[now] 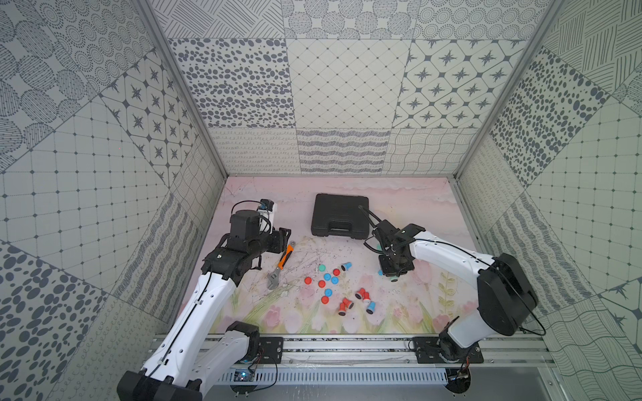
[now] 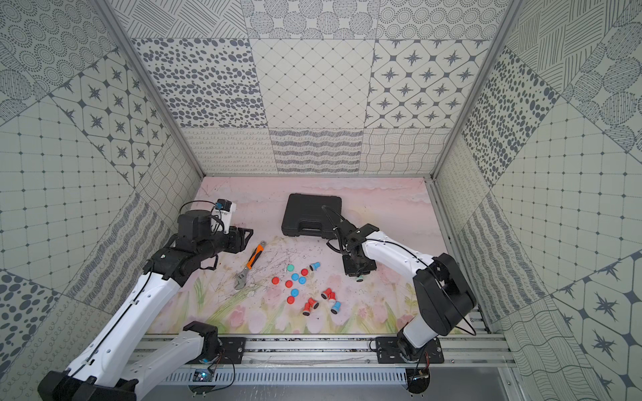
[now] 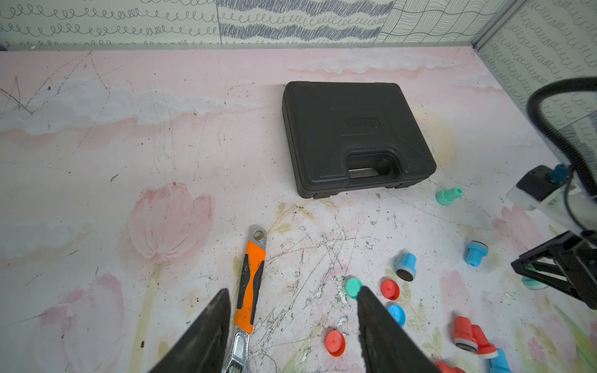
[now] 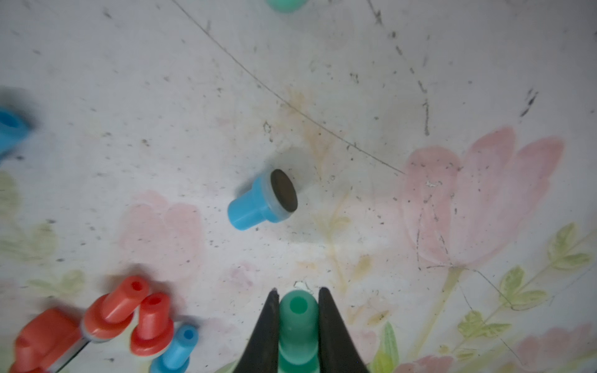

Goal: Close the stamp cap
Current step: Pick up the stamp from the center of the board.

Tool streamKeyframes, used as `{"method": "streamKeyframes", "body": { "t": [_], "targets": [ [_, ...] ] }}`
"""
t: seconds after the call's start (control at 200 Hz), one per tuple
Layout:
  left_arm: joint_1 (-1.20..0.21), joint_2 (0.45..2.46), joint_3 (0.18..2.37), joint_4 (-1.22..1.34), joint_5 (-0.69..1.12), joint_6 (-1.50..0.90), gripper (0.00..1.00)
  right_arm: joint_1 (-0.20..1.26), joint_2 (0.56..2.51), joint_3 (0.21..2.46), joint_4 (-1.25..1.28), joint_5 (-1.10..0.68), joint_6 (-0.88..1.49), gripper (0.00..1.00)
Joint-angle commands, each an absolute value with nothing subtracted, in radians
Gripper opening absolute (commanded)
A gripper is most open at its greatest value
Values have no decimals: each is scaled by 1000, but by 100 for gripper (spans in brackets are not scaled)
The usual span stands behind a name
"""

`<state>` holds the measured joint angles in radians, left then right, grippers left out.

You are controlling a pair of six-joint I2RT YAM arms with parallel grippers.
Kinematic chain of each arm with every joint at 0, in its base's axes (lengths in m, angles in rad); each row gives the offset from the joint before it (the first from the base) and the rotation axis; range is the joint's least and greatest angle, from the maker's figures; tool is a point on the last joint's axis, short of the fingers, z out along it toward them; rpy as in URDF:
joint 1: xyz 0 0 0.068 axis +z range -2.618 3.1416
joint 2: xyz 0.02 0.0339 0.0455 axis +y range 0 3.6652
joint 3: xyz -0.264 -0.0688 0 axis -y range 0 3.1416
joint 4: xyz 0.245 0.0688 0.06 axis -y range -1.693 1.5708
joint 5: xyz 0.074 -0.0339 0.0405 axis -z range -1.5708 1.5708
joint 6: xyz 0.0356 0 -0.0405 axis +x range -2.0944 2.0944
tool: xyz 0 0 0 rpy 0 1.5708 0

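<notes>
My right gripper is shut on a green stamp, gripping its handle just above the mat; in both top views it hangs at the right of the pile. The loose green cap lies at the back of the scattered caps. The left gripper is open and holds nothing, hovering near the wrench. A second green stamp lies near the case. An uncapped blue stamp lies on its side ahead of the right gripper.
Red and blue caps and several red and blue stamps are scattered mid-mat. A shut black case lies at the back. The orange-handled wrench lies left of the caps. Patterned walls enclose the mat.
</notes>
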<state>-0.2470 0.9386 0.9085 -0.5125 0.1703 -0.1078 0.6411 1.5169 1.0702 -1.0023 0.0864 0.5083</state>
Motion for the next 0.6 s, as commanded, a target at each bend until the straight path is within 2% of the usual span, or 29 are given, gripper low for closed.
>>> {"method": "streamKeyframes", "body": {
  "t": [0.0,0.14,0.27,0.41,0.59],
  "targets": [
    [-248,950,909,-423,284,-171,62,660,1430,1112,-885,10,635,5],
    [-266,961,898,-323,363,-284,62,675,1321,1084,-658,-71,820,4],
    [-344,966,887,-210,356,-346,62,693,1264,1041,-420,-90,999,1],
    [-465,995,887,-121,319,-357,61,730,1261,1006,-177,-103,1155,2],
    [-587,1061,877,0,311,-373,61,780,1291,1021,-7,-87,1298,2]
  ]
}}
